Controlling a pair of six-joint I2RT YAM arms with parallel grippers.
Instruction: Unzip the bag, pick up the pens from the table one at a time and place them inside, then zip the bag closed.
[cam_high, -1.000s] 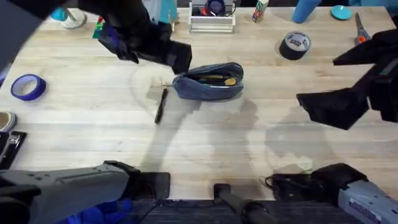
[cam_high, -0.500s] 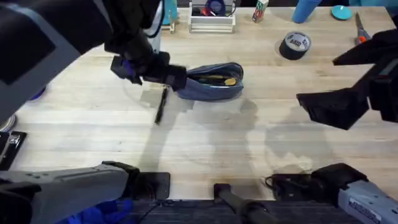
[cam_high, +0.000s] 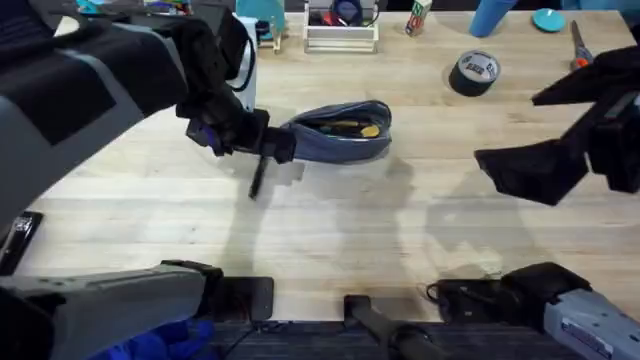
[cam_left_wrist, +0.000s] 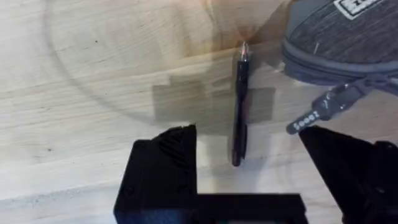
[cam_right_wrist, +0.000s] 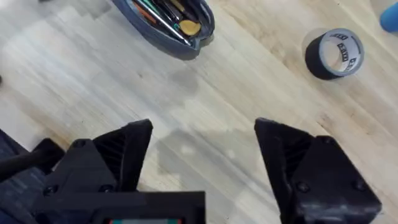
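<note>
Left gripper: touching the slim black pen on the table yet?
Apart. The left wrist view shows the slim black pen lying between the open left gripper fingers, bare wood either side.

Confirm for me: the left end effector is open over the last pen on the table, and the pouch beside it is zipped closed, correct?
Not quite. The left end effector is open over the pen on the table, but the pouch is unzipped: the right wrist view shows pens and a yellow item inside its open mouth.

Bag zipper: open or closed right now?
Open. The bag gapes along its top, with pens visible inside.
</note>
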